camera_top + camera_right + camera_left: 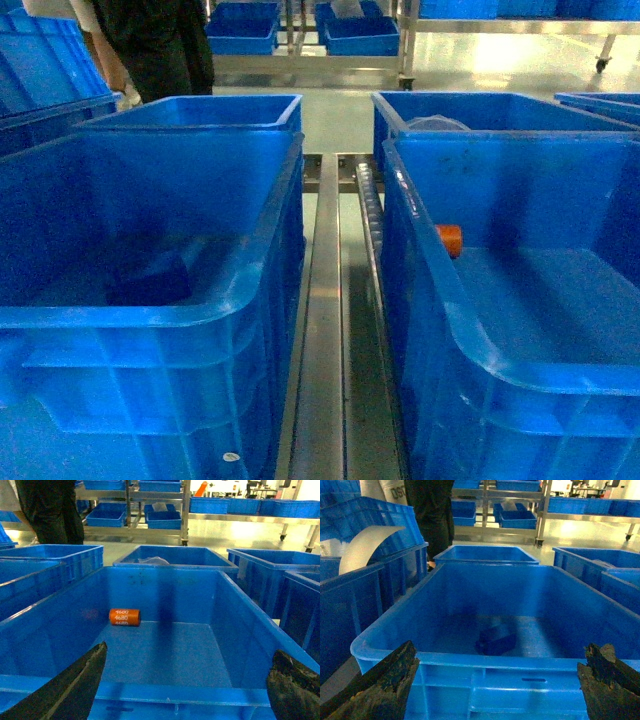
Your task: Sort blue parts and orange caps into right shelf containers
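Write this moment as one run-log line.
left hand open, empty | right hand open, empty | blue part in left crate | orange cap in right crate

Head camera sits high between two blue crates, looking forward and slanting down the steel rail (322,330) that splits the frame; left crate (150,310) fills the left half, right crate (520,360) the right. Left wrist camera rides low, right at the near rim of the left crate (485,660), facing straight across its floor, with its own fingers (380,690) in both lower corners. Right wrist camera does the same at the right crate (165,690), fingers (65,690) framing the bottom. Each wrist view shares its crate with the head view. All three catch the far shelving (150,505) along the top edge.
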Available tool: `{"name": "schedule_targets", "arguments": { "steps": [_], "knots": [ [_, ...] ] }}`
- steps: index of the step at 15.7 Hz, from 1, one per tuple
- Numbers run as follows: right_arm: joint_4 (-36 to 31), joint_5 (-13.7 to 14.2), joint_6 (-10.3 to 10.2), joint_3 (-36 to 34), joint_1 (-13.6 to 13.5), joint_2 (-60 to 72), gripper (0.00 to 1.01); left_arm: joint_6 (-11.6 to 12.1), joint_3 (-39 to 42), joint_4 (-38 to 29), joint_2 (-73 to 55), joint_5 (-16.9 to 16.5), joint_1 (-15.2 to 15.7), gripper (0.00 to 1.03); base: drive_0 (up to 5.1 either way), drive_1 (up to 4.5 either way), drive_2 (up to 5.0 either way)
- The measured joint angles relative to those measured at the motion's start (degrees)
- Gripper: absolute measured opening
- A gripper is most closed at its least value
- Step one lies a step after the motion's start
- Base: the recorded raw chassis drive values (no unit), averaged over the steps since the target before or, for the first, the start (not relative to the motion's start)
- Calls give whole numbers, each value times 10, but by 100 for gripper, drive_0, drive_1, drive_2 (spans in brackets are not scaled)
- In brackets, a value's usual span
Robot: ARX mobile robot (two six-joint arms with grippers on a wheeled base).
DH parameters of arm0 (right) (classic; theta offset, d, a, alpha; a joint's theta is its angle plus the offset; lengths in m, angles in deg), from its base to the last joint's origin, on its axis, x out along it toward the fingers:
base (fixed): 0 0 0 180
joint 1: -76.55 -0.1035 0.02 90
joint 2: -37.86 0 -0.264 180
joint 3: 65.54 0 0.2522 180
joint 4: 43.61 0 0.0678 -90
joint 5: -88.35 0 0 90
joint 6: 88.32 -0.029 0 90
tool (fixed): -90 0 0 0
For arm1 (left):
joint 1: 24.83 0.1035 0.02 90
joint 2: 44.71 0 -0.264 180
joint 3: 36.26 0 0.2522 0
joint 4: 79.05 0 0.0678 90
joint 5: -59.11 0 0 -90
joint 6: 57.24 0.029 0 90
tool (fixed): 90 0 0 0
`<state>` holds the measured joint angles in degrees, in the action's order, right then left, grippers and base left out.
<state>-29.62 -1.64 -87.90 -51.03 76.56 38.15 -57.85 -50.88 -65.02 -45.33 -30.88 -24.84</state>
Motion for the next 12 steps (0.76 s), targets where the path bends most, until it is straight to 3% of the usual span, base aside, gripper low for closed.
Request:
{"name": "schedule_targets", "arguments": {
  "steps": [12],
  "knots": [
    [0, 0, 0, 0, 0, 0, 98, 0, 0, 0, 0, 0, 0, 98, 0, 0, 0]
  ]
}}
